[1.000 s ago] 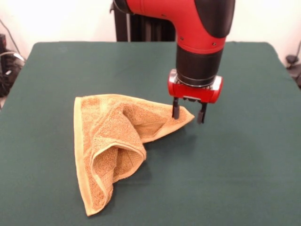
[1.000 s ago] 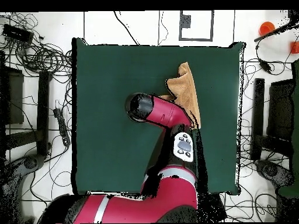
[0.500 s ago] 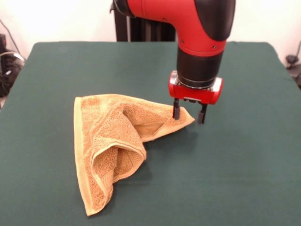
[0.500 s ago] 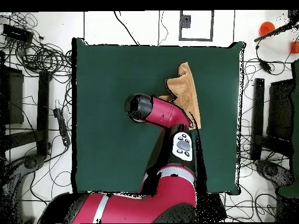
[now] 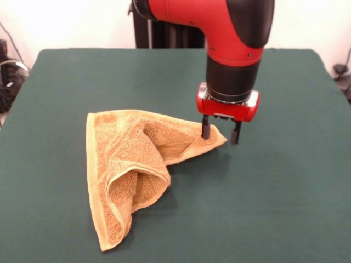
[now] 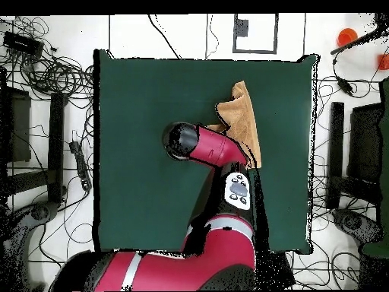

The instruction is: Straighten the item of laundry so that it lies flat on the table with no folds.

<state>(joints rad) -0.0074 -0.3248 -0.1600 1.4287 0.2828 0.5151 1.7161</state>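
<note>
One golden-orange terry-cloth towel [image 5: 134,167] is seen crumpled, folded over itself, on the dark green felt-covered table [image 5: 274,208]. One black two-fingered gripper [image 5: 220,132] is spread open, straddling the towel's corner, nothing gripped.

Golden-orange towel [image 5: 137,164] – crumpled, folded over itself – on green table [image 5: 285,192].

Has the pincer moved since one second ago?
No: the pincer has stayed in place, judged against the towel corner on the table. Its fingers stand apart, astride that corner.
</note>
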